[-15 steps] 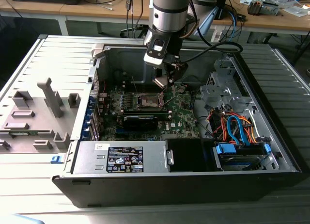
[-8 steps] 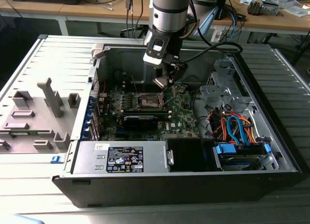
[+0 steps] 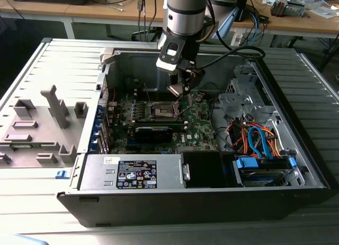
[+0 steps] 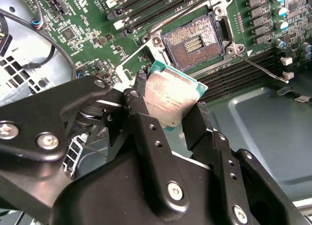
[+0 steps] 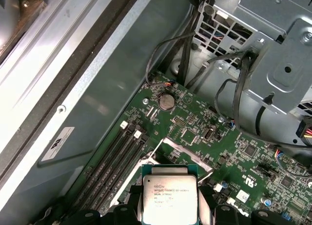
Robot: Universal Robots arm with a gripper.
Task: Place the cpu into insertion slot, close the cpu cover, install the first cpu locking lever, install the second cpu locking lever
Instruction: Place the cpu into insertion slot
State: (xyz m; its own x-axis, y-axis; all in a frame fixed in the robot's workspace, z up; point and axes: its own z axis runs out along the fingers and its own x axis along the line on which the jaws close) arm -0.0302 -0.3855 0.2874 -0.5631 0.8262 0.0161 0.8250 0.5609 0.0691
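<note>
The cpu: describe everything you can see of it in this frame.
The cpu is a small flat square chip with a scuffed silver-grey metal top bearing print and a thin green border. The gripper clamps it by two opposite edges, holding it in the air above the green board, near but apart from the insertion slot, which lies open and empty.

- Grey slatted metal bench [image 3: 317, 80] carries everything.
- Open black PC case [image 3: 175, 208] lies on its side, approx. centre.
- Grey moulded plastic fixture [image 3: 39, 128] at exterior view's left, beside the case.
- Small blue clip [image 3: 62, 174] just beside the case's corner.
</note>
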